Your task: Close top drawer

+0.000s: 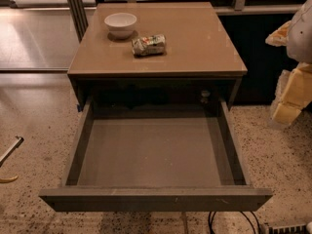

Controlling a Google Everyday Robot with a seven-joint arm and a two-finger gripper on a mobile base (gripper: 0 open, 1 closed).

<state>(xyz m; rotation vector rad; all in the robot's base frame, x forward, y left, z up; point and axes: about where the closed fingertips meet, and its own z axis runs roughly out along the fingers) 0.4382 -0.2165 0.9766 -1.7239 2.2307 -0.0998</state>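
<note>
Speckled terrazzo floor (29,130) spreads under a low cabinet with a glossy tan top (195,43), and dark glass panels stand behind it. The top drawer (156,198), a wide shallow box of dark grey-brown wood, stands pulled far out of the cabinet toward the camera. Its flat grey bottom and both side walls are in full view. Its plain flat front runs across the lower part of the view, wider than the box behind it, with a few pale scuffs along its upper edge. At the back right of the opening sits a small round metal fitting (205,96).

On the tan top a small round white bowl (121,24) stands near the left rear, and a crushed green-and-white can (148,45) lies on its side just beside it. I cannot read the can's label.

My claw (292,99), pale yellow and white, hangs at the right edge of the view, well apart from the drawer. It is wide open.

Black cables (229,221) loop on the floor below the drawer front.
</note>
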